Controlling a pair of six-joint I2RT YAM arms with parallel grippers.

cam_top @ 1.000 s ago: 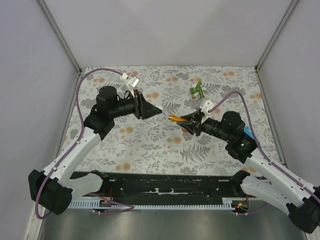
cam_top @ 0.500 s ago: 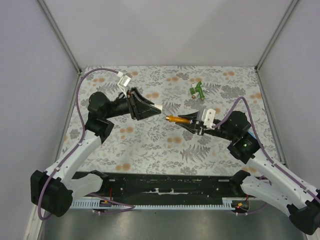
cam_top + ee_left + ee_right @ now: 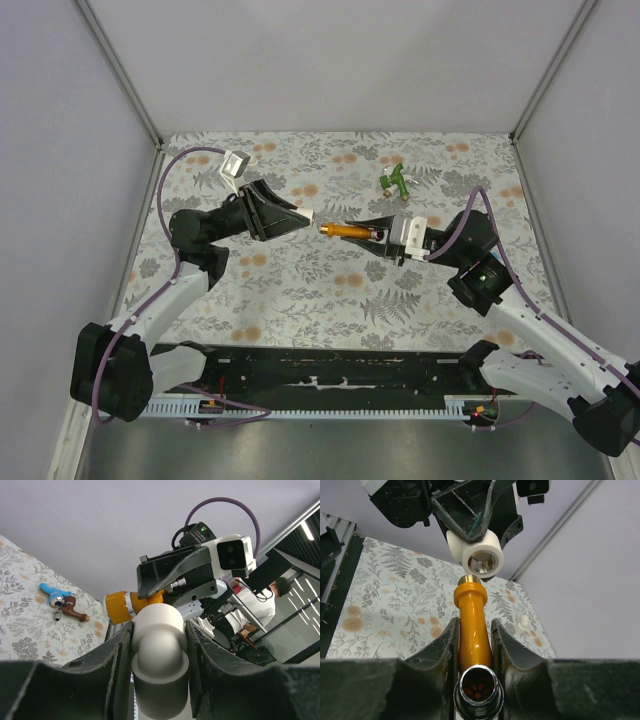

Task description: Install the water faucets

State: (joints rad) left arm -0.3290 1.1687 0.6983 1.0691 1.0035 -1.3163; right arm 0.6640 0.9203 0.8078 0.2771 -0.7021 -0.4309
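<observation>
The orange water faucet [image 3: 348,231] hangs above the table's middle, and my right gripper [image 3: 376,234] is shut on its body. In the right wrist view the orange faucet [image 3: 472,622] points its brass threaded end at the open threaded mouth of a white elbow fitting [image 3: 477,555], a sliver short of it. My left gripper [image 3: 299,217] is shut on that white fitting [image 3: 160,650], with the orange faucet [image 3: 121,607] just behind it. A green faucet [image 3: 396,180] lies at the back of the table. A faucet with a blue handle [image 3: 51,591] and a dark red spout lies on the table.
Another small white fitting [image 3: 522,623] sits on the flowered table [image 3: 300,290] near the wall. Grey walls with metal posts [image 3: 120,70] close in the back and sides. A black rail [image 3: 320,375] with both arm bases runs along the near edge.
My right gripper has carried the orange faucet leftward and turned it toward the fitting. My left gripper has drawn slightly back and tilted, so fitting and faucet now nearly meet.
</observation>
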